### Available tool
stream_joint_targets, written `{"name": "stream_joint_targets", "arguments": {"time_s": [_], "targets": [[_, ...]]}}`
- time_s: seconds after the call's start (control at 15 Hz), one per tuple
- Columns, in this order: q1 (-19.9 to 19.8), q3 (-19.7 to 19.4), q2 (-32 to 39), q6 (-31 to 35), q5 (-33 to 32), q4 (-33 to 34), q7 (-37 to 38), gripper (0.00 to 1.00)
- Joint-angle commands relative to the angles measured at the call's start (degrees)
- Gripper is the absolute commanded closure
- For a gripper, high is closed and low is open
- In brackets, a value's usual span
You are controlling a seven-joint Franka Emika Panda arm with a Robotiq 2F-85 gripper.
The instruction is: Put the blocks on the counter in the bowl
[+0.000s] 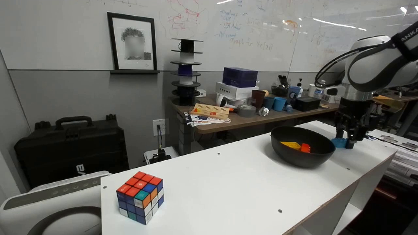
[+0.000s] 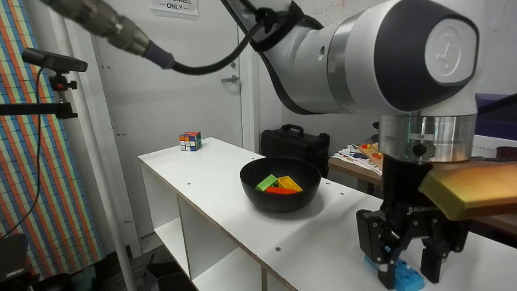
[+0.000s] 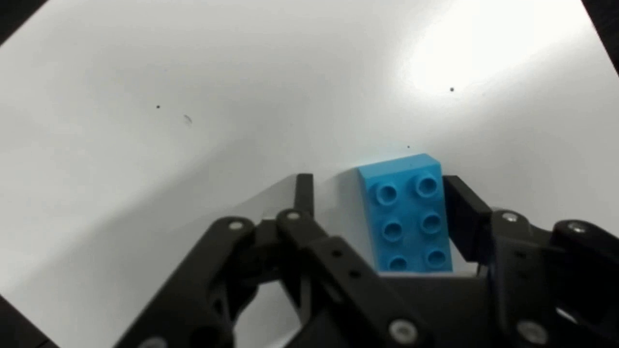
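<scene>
The light blue block (image 3: 411, 217) lies flat, studs up, on the white counter (image 3: 217, 63); it shows in both exterior views (image 1: 339, 142) (image 2: 410, 279). My gripper (image 3: 378, 180) is open and lowered around it. The right finger in the wrist view is against or very near the block's side; the left finger stands apart, with a gap. The gripper shows in both exterior views (image 1: 345, 138) (image 2: 408, 270). The black bowl (image 1: 294, 160) (image 2: 278, 204) stands beside it on the counter. It holds a green block (image 2: 265, 182), a yellow block (image 2: 289, 184) and a red-orange block (image 2: 281, 190).
A multicoloured puzzle cube (image 1: 140, 195) (image 2: 190, 141) sits at the counter's far end from the gripper. A cluttered wooden workbench (image 1: 212, 129) runs along the counter's back side. A gold-coloured object (image 2: 472, 190) partly covers the arm in an exterior view.
</scene>
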Motion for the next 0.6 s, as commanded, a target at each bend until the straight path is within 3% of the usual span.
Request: {"name": "stream_joint_targets", "arguments": {"time_s": [0.0,0.2,0.53], "targets": [[0.3,-0.3,0.2,-0.1,-0.3,1.1,-1.2,0.65],[0.9,-0.6,-1.2,-1.7,-0.2,0.1,-0.1,0.86],[2.7,-1.9,-5.9,-3.4,0.1,-1.2,6.3,0.88]]}}
